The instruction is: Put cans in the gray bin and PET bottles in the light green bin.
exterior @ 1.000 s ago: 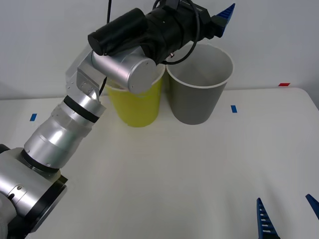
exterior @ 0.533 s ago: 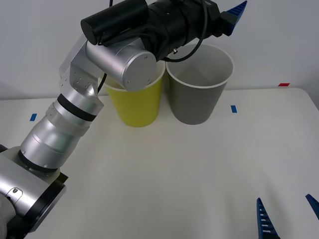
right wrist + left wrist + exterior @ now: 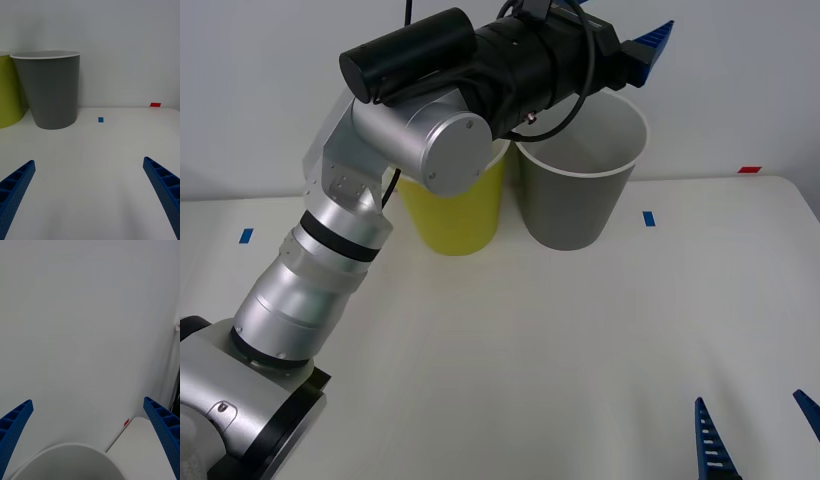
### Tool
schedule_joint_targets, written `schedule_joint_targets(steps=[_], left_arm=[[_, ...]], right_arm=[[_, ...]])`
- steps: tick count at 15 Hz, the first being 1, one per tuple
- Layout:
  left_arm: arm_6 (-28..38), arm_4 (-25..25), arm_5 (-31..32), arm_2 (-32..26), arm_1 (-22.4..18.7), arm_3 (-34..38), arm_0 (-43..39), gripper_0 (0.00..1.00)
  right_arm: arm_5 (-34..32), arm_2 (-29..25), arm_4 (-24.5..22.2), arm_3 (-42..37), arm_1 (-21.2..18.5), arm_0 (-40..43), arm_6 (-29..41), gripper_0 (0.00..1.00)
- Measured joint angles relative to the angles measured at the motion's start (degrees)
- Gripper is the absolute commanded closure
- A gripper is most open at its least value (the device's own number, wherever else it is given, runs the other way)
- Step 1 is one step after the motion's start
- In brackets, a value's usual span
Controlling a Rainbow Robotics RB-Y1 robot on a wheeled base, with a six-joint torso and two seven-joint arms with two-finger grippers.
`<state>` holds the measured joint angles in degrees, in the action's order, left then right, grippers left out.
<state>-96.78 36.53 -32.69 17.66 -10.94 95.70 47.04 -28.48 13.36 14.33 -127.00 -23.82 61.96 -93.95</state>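
My left gripper [image 3: 650, 40] hangs raised, fingers spread wide and holding nothing, just above the rim of the tall round dark gray bin [image 3: 580, 190]; the tall yellow-green plastic bin [image 3: 452, 215] stands beside it, under my forearm, the two apparently touching. My right gripper [image 3: 90, 195] waits low over the white table [image 3: 580, 350], well short of both bins, fingers apart and empty.

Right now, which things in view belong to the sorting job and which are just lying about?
Job:
- tall dark gray round bin with white rim
- tall yellow-green round bin
- left hand, open above the gray bin
- right hand, open, low over the table

Lying about:
- blue tape squares
- red tape mark
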Motion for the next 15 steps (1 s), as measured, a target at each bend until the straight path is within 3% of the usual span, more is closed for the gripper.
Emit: schedule_joint_targets(steps=[3, 7, 11, 15], left_arm=[[-1.4, 1.3, -0.1, -3.7, -2.2, 1.8, -2.8, 0.00], [-6.0, 3.1, -0.3, -7.1, -5.7, 11.5, -10.2, 0.00], [-9.2, 5.1, -8.0, -14.6, -5.0, 26.2, -21.9, 0.00], [-10.8, 6.4, -7.5, -18.2, -3.5, 34.0, -34.8, 0.00]], right_arm=[[0.0, 0.0, 0.0, 0.0, 0.0, 0.0, 0.0, 0.00], [0.0, 0.0, 0.0, 0.0, 0.0, 0.0, 0.0, 0.00], [0.0, 0.0, 0.0, 0.0, 0.0, 0.0, 0.0, 0.00], [0.0, 0.0, 0.0, 0.0, 0.0, 0.0, 0.0, 0.00]])
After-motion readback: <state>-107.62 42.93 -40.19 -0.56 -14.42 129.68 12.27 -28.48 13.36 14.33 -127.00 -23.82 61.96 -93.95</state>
